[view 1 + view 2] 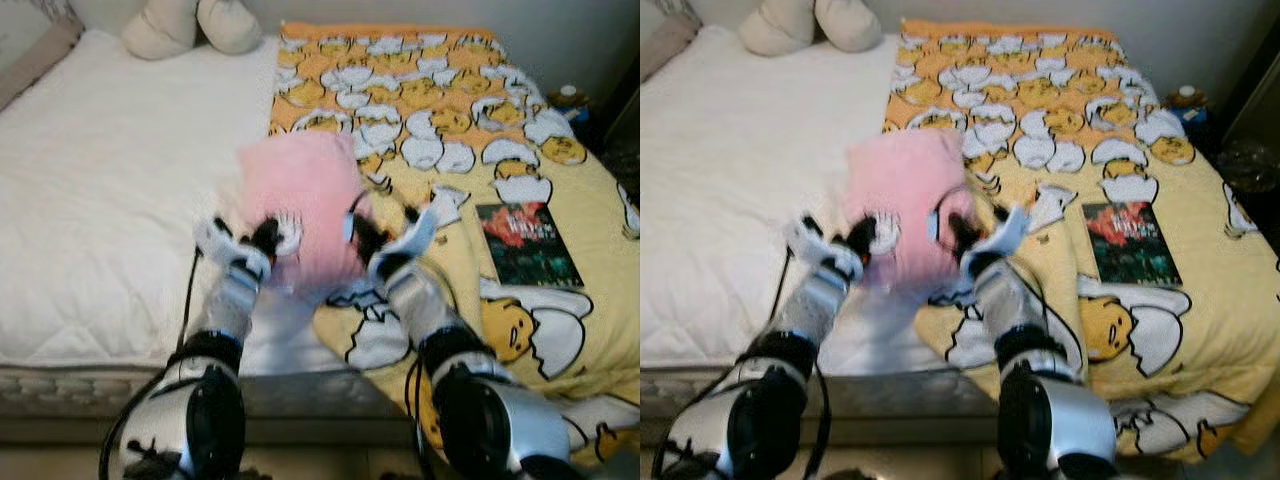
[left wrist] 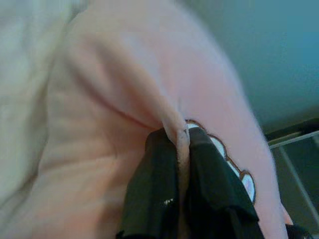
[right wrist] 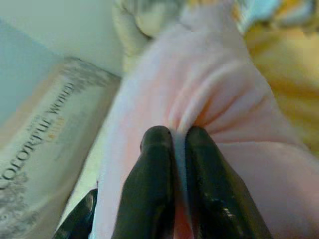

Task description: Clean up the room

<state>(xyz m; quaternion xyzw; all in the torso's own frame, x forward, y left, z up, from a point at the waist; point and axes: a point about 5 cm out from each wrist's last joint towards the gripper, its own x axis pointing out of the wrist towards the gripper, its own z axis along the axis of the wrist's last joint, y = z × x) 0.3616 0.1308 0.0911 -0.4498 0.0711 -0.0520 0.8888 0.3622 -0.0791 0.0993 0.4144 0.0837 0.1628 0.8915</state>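
Note:
A pink pillow (image 1: 303, 200) is held up over the bed between both arms. My left gripper (image 1: 268, 235) is shut on its near left edge; in the left wrist view a fold of pink cloth (image 2: 177, 132) is pinched between the black fingers (image 2: 154, 189). My right gripper (image 1: 362, 237) is shut on the near right edge, with a pink fold (image 3: 187, 119) squeezed between its fingers (image 3: 152, 184). The pillow (image 1: 910, 195) hangs over the border of the white mattress (image 1: 100, 190) and the yellow egg-print blanket (image 1: 450, 130).
A dark book (image 1: 527, 243) lies on the blanket to the right. Two cream cushions (image 1: 190, 25) sit at the head of the bed. A patterned pillow with lettering (image 3: 40, 149) lies at the far left. The mattress's front edge (image 1: 60, 385) is just below my arms.

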